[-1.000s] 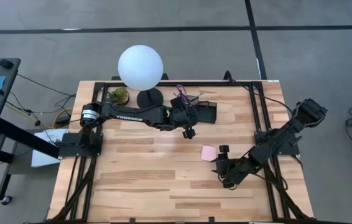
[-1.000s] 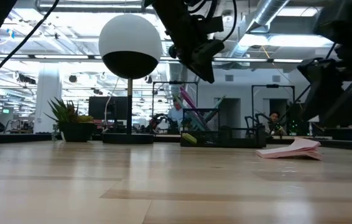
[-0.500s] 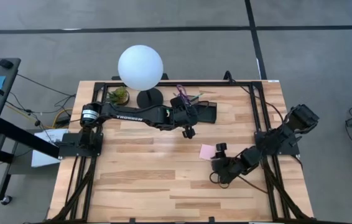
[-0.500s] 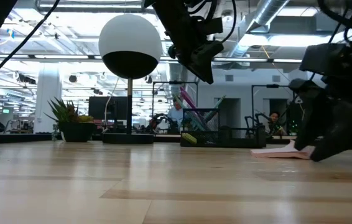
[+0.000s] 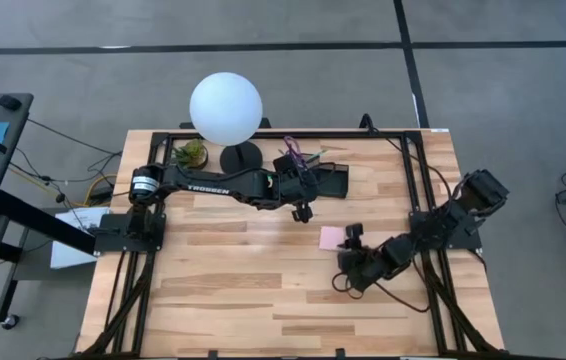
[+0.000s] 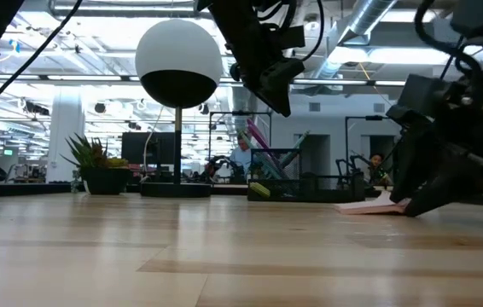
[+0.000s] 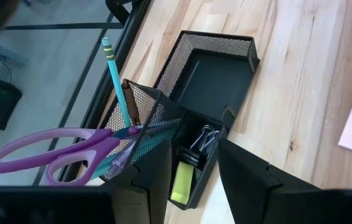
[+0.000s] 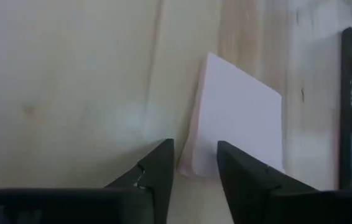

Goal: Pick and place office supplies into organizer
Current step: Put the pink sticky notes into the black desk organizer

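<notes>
On the left of the table stand a small potted plant (image 5: 191,152) and a white globe lamp (image 5: 226,108), neither part of the job. The left gripper (image 5: 304,211) hovers above the black organizer (image 7: 216,71) near the table's far edge, its fingers parted and holding nothing. In the left wrist view the organizer looks well stocked: purple-handled scissors (image 7: 51,154) and a teal pencil (image 7: 115,78) stand in the tall compartment, binder clips (image 7: 203,139) and a yellow piece (image 7: 180,183) lie in a low section, and the large tray section is bare. Further right, the pink sticky pad (image 5: 332,237) lies flat on the wood, well apart from the organizer. The right gripper (image 5: 348,254) is down at the pad, its fingers straddling the near corner with a gap visible on either side, so not clamped yet. Judging by this, most supplies are stowed, and the pad appears to be the last item to lift and carry over.
</notes>
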You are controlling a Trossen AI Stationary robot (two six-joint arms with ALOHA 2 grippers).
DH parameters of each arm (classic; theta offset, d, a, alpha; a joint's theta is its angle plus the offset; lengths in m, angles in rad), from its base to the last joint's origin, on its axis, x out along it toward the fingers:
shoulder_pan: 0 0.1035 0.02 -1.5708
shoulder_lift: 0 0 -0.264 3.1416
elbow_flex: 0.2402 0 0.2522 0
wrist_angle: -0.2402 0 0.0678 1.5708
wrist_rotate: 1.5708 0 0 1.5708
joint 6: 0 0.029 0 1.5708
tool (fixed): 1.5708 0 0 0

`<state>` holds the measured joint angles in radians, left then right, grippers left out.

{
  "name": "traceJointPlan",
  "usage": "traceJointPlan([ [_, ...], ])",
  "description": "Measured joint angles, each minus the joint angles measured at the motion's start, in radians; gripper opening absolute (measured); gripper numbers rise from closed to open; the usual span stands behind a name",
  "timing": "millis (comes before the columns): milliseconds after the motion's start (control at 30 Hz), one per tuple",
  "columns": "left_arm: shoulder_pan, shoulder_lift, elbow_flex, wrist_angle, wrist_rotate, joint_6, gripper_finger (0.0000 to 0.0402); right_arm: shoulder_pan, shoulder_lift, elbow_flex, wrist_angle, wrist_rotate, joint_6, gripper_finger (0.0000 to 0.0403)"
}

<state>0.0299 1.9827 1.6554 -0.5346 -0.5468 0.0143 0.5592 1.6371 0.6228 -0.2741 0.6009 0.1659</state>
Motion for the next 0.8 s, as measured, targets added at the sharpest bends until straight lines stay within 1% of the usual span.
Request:
traceJointPlan([
  [100, 0.000, 0.000, 0.000, 0.000, 0.000, 0.000, 0.0125, -0.023, 0.000, 0.000, -0.012, -0.016, -0.009, 0.0093],
  [300, 0.000, 0.000, 0.000, 0.000, 0.000, 0.000, 0.0125, -0.051, 0.001, -0.003, -0.005, -0.024, -0.012, 0.0011],
  [500, 0.000, 0.000, 0.000, 0.001, -0.006, -0.027, 0.0125, -0.045, 0.000, -0.006, -0.003, 0.020, 0.089, 0.0003],
  [600, 0.000, 0.000, 0.000, 0.002, -0.047, -0.045, 0.0125, -0.028, -0.013, -0.009, 0.000, 0.076, 0.096, 0.0001],
  [700, 0.000, 0.000, 0.000, 0.002, -0.096, -0.065, 0.0125, -0.018, -0.057, -0.007, 0.019, 0.146, 0.119, 0.0001],
  [800, -0.001, -0.001, 0.000, 0.002, -0.108, -0.069, 0.0125, -0.018, -0.113, -0.007, 0.018, 0.183, 0.130, 0.0000],
])
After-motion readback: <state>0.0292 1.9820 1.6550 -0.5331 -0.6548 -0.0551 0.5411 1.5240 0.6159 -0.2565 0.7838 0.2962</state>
